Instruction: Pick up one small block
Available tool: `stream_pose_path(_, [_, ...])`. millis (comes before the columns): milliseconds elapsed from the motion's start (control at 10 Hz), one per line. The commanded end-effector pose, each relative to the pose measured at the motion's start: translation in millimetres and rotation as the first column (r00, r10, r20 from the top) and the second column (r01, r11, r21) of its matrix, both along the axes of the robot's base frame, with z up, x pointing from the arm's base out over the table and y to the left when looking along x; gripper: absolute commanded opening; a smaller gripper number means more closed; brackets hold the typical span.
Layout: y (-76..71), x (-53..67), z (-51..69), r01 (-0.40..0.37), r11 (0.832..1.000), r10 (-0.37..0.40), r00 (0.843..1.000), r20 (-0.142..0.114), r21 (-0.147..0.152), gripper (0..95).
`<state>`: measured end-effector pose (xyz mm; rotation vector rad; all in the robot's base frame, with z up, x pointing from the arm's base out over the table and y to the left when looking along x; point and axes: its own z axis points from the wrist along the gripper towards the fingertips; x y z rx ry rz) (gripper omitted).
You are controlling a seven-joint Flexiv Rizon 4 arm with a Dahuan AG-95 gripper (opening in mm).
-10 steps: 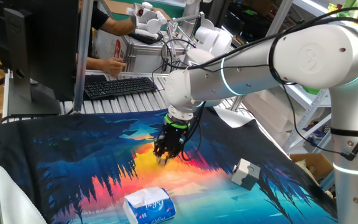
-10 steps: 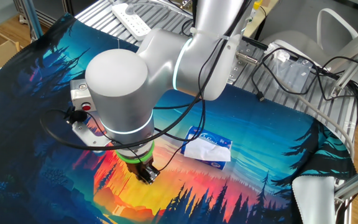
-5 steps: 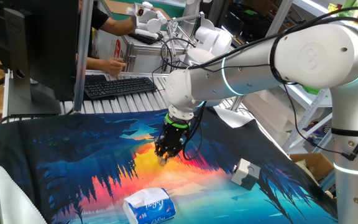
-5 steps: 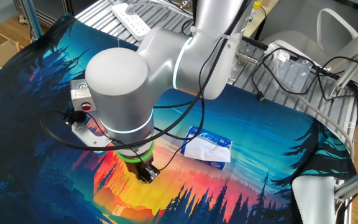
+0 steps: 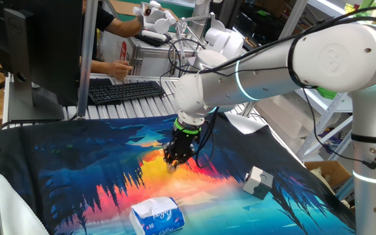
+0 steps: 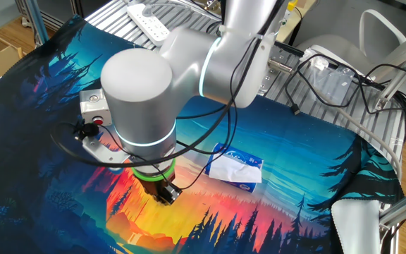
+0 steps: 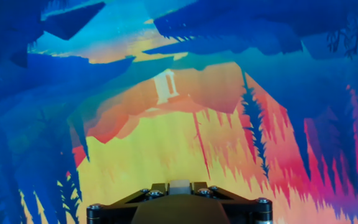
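Small block (image 7: 179, 186): tiny pale cube, seen in hand view only, pinched between the two fingertips at the bottom edge of the frame. Fixed views: block too small/hidden behind the fingers to confirm.

Hand (image 5: 173, 166): narrow, closed on small block, fingers pointing down, tips just above or barely off the mat; contact w/ mat cannot be told.

Step in hand (judgement): lift after grasp. Block looks held by a thin margin at the very tips, so go straight up, slow, no twist or sideways drag; keep squeeze constant. Watch the hand view for the pale face sliding between the pads; if it tilts, set down and regrasp deeper.

Tabletop (image 6: 309, 162): covered w/ printed mat, forest-sunset pattern, orange/yellow under the hand, blue around. Printed pale shape on the mat in hand view could be mistaken for a block; it is pattern only.

Other items:
- Tissue pack (image 5: 156, 216), white/blue, soft; near, toward mat front, apart from hand.
- Grey-white cube (image 5: 256, 182), larger; well apart, to the side.
- Box w/ red button (image 6: 94, 107), partly behind arm.
- Keyboard (image 5: 124, 90), person's hands behind, off the mat.

Obstructions: none directly above the hand; vertical path looks free.
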<state>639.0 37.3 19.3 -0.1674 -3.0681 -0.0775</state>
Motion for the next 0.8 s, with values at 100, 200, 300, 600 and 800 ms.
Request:
stream_pose_path(100, [0.3, 4.6, 5.6, -0.057, 0.998, 0.057, 0.998, -0.004, -0.017, 0.0])
stream_pose_path(200, [0.7, 6.5, 10.3, -0.111, 0.993, 0.111, 0.994, -0.008, -0.042, 0.0])
stream_pose_path(300, [1.9, 7.9, 14.3, -0.141, 0.988, 0.14, 0.99, -0.012, -0.055, 0.0])
stream_pose_path(600, [2.5, 5.6, 23.3, -0.189, 0.98, 0.188, 0.982, -0.024, -0.063, 0.0])
stream_pose_path(800, [2.5, 5.6, 23.3, -0.189, 0.98, 0.188, 0.982, -0.024, -0.063, 0.0])
